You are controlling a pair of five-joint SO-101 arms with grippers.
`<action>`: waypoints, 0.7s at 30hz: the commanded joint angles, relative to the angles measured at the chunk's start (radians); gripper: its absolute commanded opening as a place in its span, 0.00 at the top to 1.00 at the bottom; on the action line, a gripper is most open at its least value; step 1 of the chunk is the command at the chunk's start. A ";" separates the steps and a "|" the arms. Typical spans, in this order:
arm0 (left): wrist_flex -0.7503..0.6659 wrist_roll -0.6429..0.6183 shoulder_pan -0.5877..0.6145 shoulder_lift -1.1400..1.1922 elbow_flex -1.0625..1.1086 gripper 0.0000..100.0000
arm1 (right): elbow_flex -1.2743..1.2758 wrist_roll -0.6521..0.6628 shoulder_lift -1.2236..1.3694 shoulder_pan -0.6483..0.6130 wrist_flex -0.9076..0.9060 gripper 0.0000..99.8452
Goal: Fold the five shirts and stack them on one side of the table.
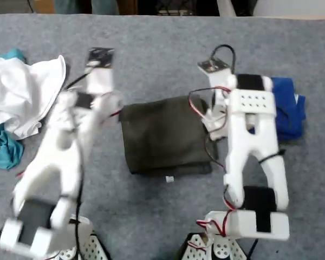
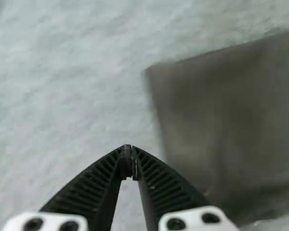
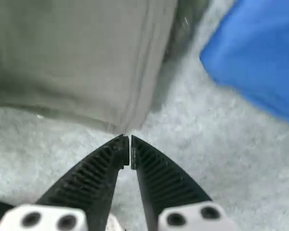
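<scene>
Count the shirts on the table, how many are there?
4 that I can see: a folded dark shirt in the middle, a blue shirt on the right, and a white shirt piled over a teal shirt on the left. Another may hide in that pile.

The high camera looked down over the whole worktop (image 1: 168, 49), the wrist cameras sat close behind the left end effector (image 2: 128, 154) and right end effector (image 3: 127, 144), all sharing the dark shirt (image 1: 162, 135).

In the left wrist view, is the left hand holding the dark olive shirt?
No, the left hand is shut on nothing over the grey table, beside the dark olive shirt.
</scene>
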State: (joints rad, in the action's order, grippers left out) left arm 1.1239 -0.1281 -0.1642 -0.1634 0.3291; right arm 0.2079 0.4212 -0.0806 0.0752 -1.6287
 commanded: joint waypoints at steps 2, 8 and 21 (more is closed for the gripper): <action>-0.064 -0.026 -0.058 0.310 -0.202 0.97 | 0.122 0.046 -0.113 0.061 0.028 0.99; -0.069 -0.018 -0.008 0.591 -0.369 0.97 | 0.352 0.041 -0.128 0.066 0.146 0.99; -0.044 -0.018 0.022 0.591 -0.421 0.97 | 0.338 -0.419 -0.128 0.086 0.210 0.98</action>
State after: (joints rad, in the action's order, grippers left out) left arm 1.0687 -0.1481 -0.1596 0.4856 -0.0652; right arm 0.5930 0.1327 -0.1726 0.2010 -1.3940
